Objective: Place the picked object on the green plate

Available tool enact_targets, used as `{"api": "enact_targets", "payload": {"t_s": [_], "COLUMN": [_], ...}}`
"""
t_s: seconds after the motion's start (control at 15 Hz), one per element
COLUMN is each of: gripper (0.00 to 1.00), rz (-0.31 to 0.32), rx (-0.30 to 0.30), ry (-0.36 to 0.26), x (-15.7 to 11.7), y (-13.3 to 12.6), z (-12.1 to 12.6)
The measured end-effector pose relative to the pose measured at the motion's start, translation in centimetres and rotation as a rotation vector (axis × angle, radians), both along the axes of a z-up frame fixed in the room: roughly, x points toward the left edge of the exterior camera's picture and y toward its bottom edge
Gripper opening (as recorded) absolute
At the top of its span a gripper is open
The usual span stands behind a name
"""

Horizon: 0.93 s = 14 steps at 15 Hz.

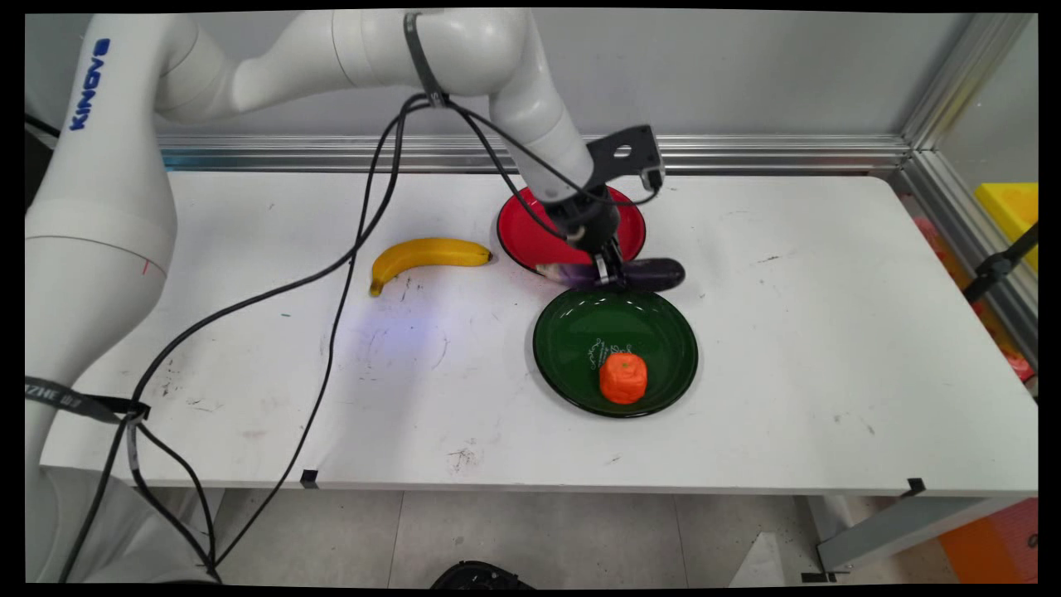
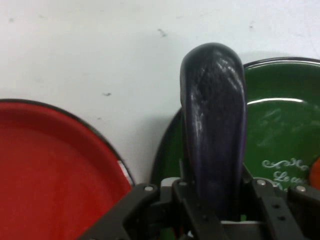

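Gripper [image 1: 608,274] clamped on purple eggplant [image 1: 655,273] between red plate [image 1: 530,240] and white-scripted green plate [image 1: 572,332], lettering unreadable.

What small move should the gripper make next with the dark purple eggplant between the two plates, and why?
Probably a short move toward the front and down, over the green plate. The gripper looks closed around the dark purple eggplant, which is held up between the red plate and the green plate, seemingly over their rims. Lowering it straight down here could catch either rim.

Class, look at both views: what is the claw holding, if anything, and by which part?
The claw is shut on the eggplant, gripping it around its middle, between the red plate and the green plate.
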State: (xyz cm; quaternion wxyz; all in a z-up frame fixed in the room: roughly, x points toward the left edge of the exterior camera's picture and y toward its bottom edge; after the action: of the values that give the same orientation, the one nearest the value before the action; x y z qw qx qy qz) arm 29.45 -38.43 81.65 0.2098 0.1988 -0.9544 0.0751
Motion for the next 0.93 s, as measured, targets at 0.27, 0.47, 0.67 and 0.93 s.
{"api": "enact_targets", "payload": {"t_s": [0.27, 0.47, 0.67, 0.93], "gripper": [0.00, 0.00, 0.00, 0.00], "rz": [0.001, 0.000, -0.005, -0.009], "rx": [0.005, 0.009, 0.013, 0.018], "ry": [0.000, -0.006, -0.009, -0.013], "x": [-1.1, -1.6, -1.9, -2.2], "y": [1.5, 2.5, 3.3, 4.0], "z": [-1.0, -1.6, -2.1, -2.8]}}
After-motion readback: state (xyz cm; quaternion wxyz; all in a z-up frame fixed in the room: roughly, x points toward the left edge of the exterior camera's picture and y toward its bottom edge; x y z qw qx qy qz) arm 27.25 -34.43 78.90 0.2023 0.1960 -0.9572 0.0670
